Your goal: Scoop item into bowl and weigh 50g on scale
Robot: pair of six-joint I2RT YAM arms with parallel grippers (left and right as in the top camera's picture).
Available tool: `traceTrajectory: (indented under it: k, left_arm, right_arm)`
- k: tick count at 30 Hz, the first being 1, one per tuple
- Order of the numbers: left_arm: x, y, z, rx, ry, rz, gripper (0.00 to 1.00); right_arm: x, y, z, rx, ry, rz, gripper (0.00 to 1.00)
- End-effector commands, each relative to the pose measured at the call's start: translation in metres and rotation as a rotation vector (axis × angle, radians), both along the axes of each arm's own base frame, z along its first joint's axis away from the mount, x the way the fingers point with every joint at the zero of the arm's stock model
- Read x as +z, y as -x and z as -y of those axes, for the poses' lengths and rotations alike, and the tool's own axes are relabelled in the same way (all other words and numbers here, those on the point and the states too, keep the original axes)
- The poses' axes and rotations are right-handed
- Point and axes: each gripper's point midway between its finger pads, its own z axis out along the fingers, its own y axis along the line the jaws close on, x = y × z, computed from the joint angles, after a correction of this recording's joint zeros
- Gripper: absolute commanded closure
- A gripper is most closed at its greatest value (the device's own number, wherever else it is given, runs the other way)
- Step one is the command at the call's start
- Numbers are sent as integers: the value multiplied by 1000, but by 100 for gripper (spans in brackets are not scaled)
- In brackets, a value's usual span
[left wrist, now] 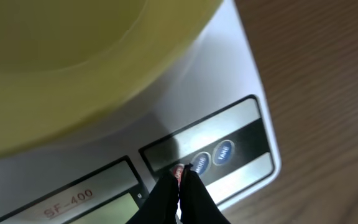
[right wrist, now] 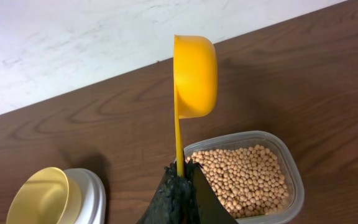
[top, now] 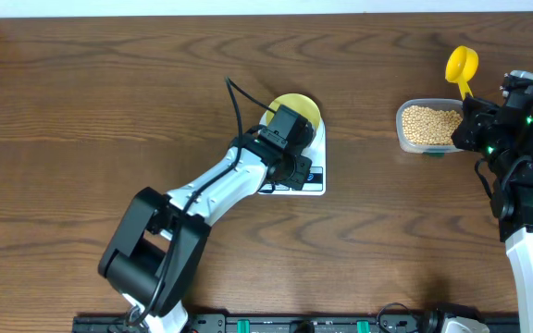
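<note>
The pale yellow bowl [top: 299,104] [left wrist: 73,62] stands empty on the white scale [top: 316,183] [left wrist: 229,81]. My left gripper [left wrist: 184,172] [top: 294,166] is shut, holding nothing. Its tips touch a small red button beside two blue buttons on the scale's front strip. The beige beans [top: 430,123] [right wrist: 247,177] lie in a clear plastic tub [right wrist: 294,183] at the right. High above the tub's right end, my right gripper [right wrist: 183,167] [top: 471,104] is shut on the handle of a bright yellow scoop [right wrist: 196,68] [top: 461,65]. The scoop is tipped on its side and looks empty.
The bowl [right wrist: 42,196] and scale [right wrist: 95,190] also show at the lower left of the right wrist view. The table's far edge meets a white wall [right wrist: 104,37] behind the tub. Bare brown wood lies between the scale and the tub.
</note>
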Motion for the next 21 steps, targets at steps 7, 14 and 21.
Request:
traceTrajectory:
  k: [7, 14, 21]
  left_arm:
    - [-22, 5, -8, -8, -52, -30, 92]
    - [-20, 11, -1, -26, -10, -61, 92]
    - [-21, 12, -2, -26, -13, -63, 93]
  right_arm:
    - [6, -3, 2, 8, 16, 15, 99]
    - [6, -3, 2, 8, 16, 15, 99]
    - [6, -3, 2, 7, 16, 14, 99]
